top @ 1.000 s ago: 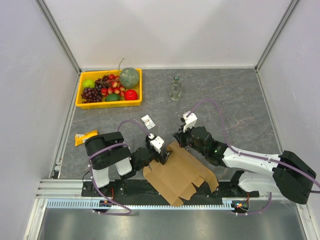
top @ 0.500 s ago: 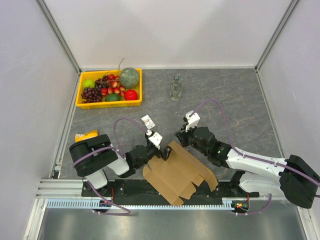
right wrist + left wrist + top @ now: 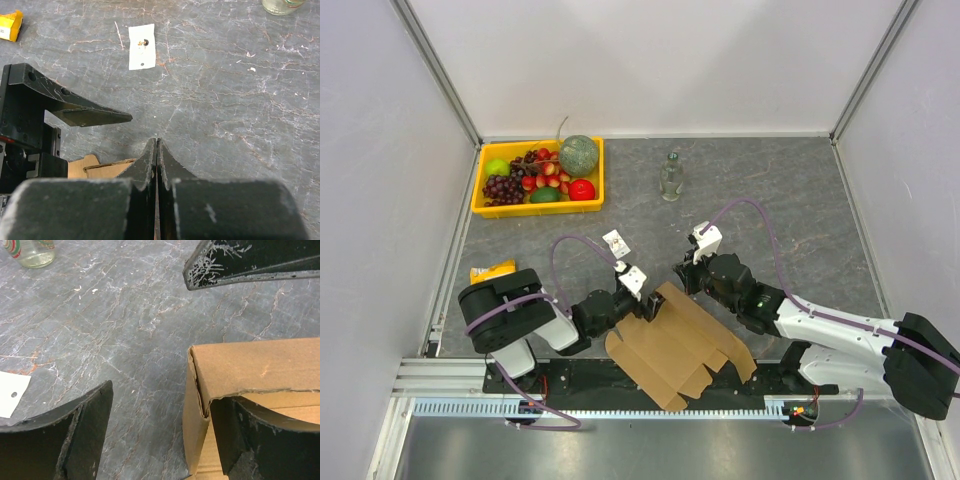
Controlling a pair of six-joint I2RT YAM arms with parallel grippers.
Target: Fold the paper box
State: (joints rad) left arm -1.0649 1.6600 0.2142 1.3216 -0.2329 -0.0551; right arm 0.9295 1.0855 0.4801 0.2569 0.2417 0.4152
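- Top view: the paper box (image 3: 680, 345) lies as a mostly flat brown sheet at 6 o'clock of the table (image 3: 800, 200). It is just in front of both arm bases, prob. so that each arm can reach one side of it.
- The left gripper (image 3: 647, 304) is at the sheet's 10 o'clock corner and the right gripper (image 3: 684, 272) is close to its 12 o'clock corner. I judge they meet there to work on one flap together.
- Count: 1 box, 2 grippers, 1 yellow tray (image 3: 478, 190) w/ fruit at 10 o'clock, 1 bottle (image 3: 670, 177) at 12, 1 white tag (image 3: 616, 242) and 1 yellow packet (image 3: 492, 272) at 8.
- Left wrist view: the fingers stand wide apart and clamp nothing. A raised cardboard corner (image 3: 240, 370) sits btw. them, and the right-hand finger (image 3: 260, 445) is tucked behind the flap, i.e. placed to pinch or lift it. One finger of the other arm shows at 1 o'clock.
- Right wrist view: its two fingers (image 3: 145, 160) are pressed tight together, w/ no gap and nothing seen btw. them, so prob. they serve as one pusher. A strip of cardboard shows at 8 o'clock and the tag at 12.
- The fold looks barely begun.
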